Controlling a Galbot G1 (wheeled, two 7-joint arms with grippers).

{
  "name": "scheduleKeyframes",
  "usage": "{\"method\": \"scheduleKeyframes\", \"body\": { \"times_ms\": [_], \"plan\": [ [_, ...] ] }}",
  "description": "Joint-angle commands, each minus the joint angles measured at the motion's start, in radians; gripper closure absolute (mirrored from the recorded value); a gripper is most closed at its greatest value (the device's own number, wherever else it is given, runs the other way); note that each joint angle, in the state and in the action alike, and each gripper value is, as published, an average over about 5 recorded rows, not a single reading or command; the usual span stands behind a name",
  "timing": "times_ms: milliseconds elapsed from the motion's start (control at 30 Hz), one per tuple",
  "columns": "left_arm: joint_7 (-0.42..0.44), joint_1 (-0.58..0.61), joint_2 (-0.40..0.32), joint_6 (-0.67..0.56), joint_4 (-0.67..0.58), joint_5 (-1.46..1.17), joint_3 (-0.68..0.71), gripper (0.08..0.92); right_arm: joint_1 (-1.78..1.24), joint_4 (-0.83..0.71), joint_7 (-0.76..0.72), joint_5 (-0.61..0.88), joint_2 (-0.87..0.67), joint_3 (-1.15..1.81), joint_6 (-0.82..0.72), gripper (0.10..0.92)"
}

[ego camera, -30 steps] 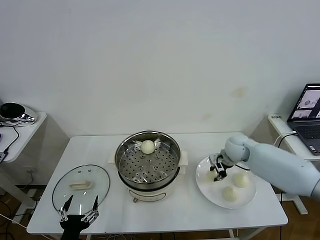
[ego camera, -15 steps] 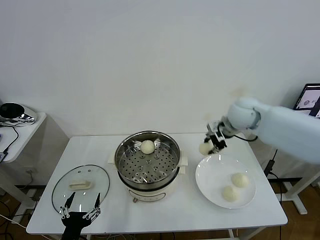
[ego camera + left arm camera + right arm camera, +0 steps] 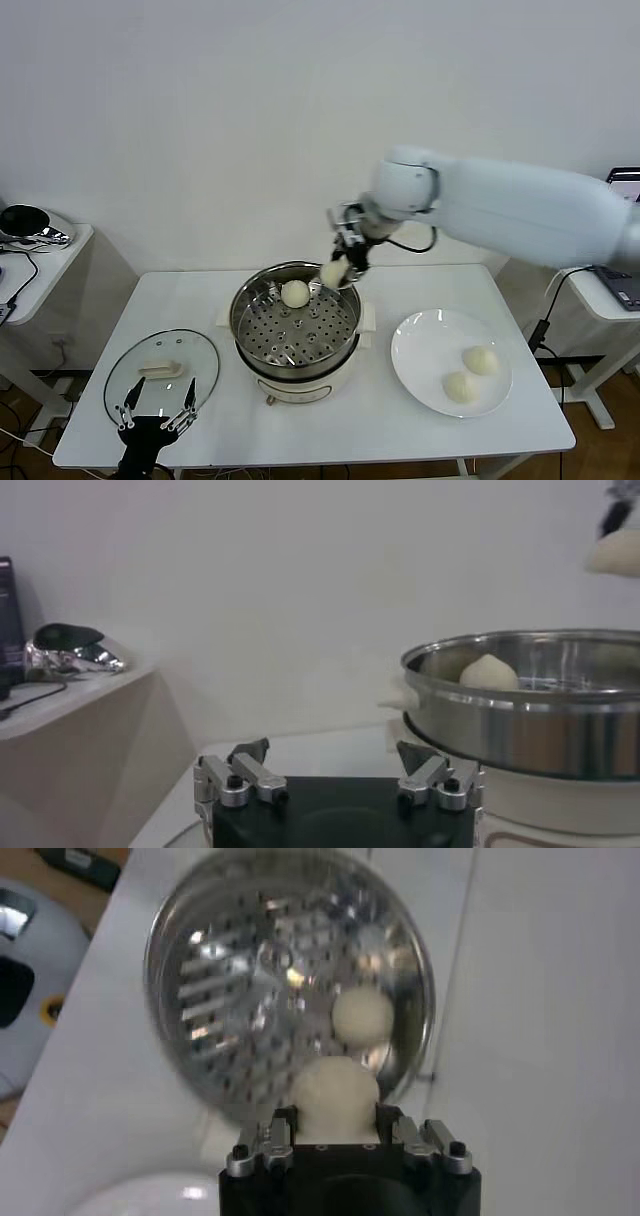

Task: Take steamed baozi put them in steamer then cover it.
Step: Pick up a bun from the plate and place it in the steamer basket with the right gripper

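- Right gripper (image 3: pixel 338 268) clamped on a small round cream-white dough bun (image 3: pixel 333 273), held in the air above the far right rim of the round shiny stainless-steel steamer pot (image 3: pixel 241 330) with its perforated tray.
- One smooth cream-white bun (image 3: pixel 295 293) already on the tray at the far side, just beside the spot under the carried one; two more buns (image 3: pixel 481 360) waiting on the flat white plate (image 3: pixel 425 350) to the right of the pot.
- Left gripper (image 3: pixel 157 416) parked low at the near table edge, fingers spread wide and empty, just in front of the round clear glass lid (image 3: pixel 128 368) with cream-white bar handle lying flat on the white table (image 3: pixel 430 280).
- Step in hand, by judgement: placing the second bun.
- Best carried further inward over bare tray, clear of the rim and of the seated bun, then lowered close to the perforations before parting the fingers.
- Soft dough: gentle squeeze only, straight lift away after release.
- Room to be left for the remaining two, so that the lid can sit flat.
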Motion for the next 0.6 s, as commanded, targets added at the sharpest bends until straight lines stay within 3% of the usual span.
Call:
{"method": "scheduleKeyframes", "body": {
  "times_ms": [33, 267, 600],
  "plan": [
    [0.000, 0.000, -0.006, -0.002, -0.002, -0.004, -0.004, 0.177, -0.107, -0.222, 0.030, 0.074, 0.310, -0.014, -0.046, 0.524],
    [0.001, -0.005, -0.009, -0.004, 0.001, -0.003, -0.002, 0.177, -0.214, -0.368, 0.031, 0.021, 0.392, 0.001, -0.047, 0.516],
    [0.002, -0.005, -0.010, -0.004, -0.002, -0.001, 0.002, 0.177, -0.271, -0.434, 0.048, -0.011, 0.398, 0.022, -0.054, 0.516]
  ]
}}
